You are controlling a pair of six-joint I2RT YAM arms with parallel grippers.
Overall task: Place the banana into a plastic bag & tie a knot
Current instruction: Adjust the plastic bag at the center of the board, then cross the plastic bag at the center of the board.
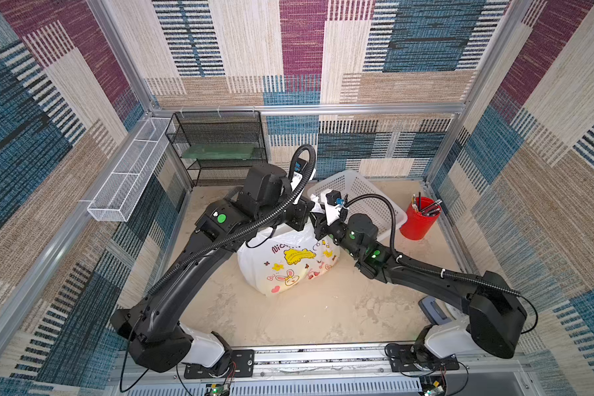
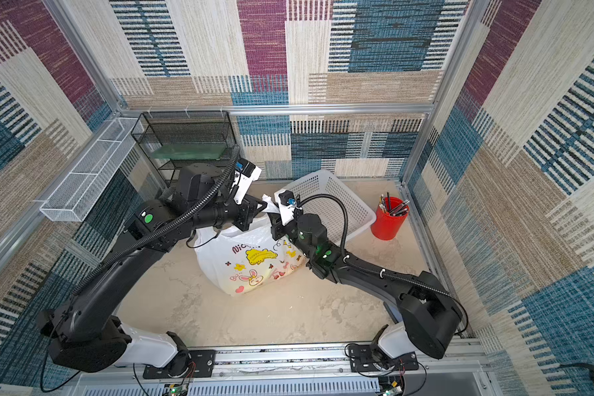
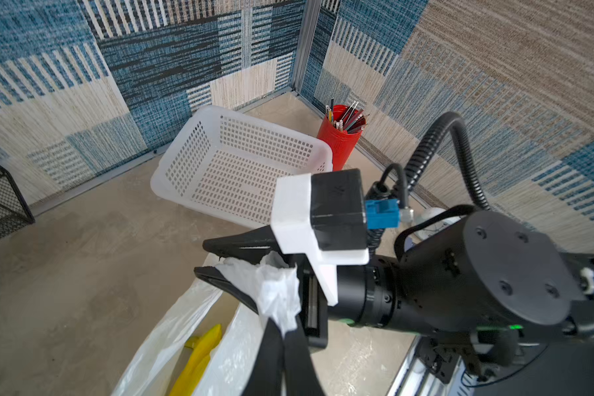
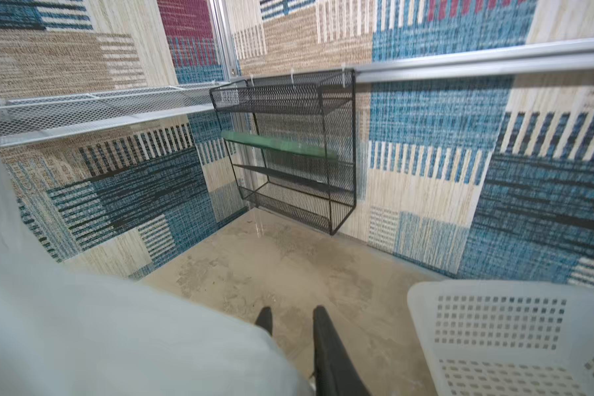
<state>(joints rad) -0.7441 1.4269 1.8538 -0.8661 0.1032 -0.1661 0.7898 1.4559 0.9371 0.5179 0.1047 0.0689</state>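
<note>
While the plastic bag (image 1: 288, 264) sits on the desk (image 1: 306, 319) just beside the white basket (image 1: 350, 173), on the side of the basket that faces the arm bases, I am at the tying step. The banana (image 3: 199, 353) is already inside the bag. I can see its yellow through the open mouth in the left wrist view. No knot is made yet.

My left gripper (image 3: 283, 331) has its jaws squeezed tight on a scrunched bit of the bag's handle (image 3: 275, 284), held up close to the near corner of the basket. My right gripper (image 3: 201, 259) is right next to it. Its jaws stand a little apart, with a gap at the tips, and the scrunched handle lies between them, deeper in. I cannot tell if they pinch it yet.

To do this well, I think I should close the right jaws all the way on the plastic before I move anything. The bag is thin and slippery, so a loose hold may let it slide out. Then I would pull slowly, away from the basket, so the bag does not catch on its rim. I would hold the left jaws tight the whole time. If I tug too hard, the bag could tip and the banana might roll out, or the plastic could rip. Small, gentle moves seem best here
</note>
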